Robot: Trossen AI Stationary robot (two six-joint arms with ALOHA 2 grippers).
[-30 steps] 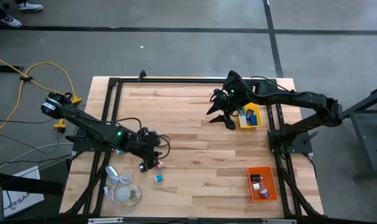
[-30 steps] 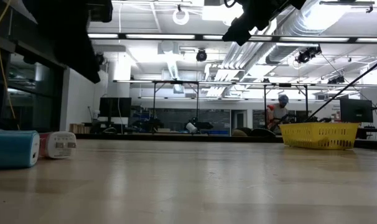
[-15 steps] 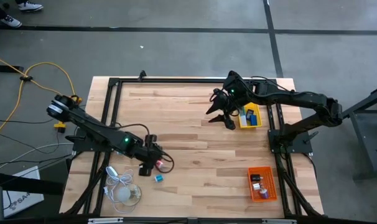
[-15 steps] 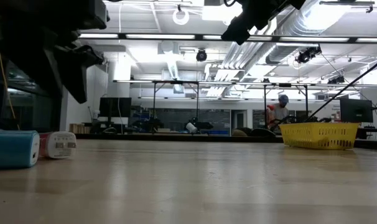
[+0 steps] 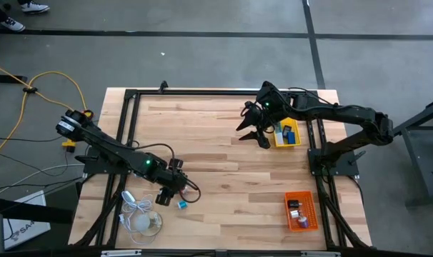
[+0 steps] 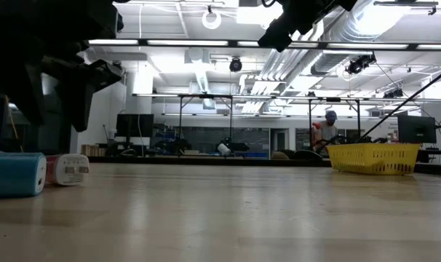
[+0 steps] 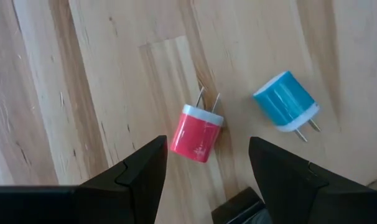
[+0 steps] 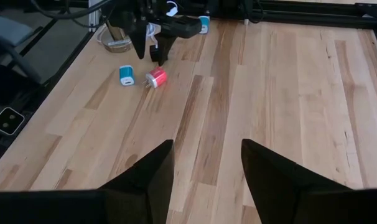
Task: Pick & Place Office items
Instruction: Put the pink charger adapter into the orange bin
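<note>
Above the red plug (image 7: 201,134), left tool (image 7: 206,158) hangs spread, fingers pointing down.

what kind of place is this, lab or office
Most likely a robotics lab or workshop: exposed ceiling ducts, rows of workbenches with monitors, and a bare concrete floor around the wooden table.

Grey concrete floor (image 5: 202,57) surrounds the wooden table (image 5: 216,143); a yellow cable (image 5: 56,78) trails across it. Fluorescent strip lights (image 6: 206,45) and ducts (image 6: 366,36) overhead.
</note>
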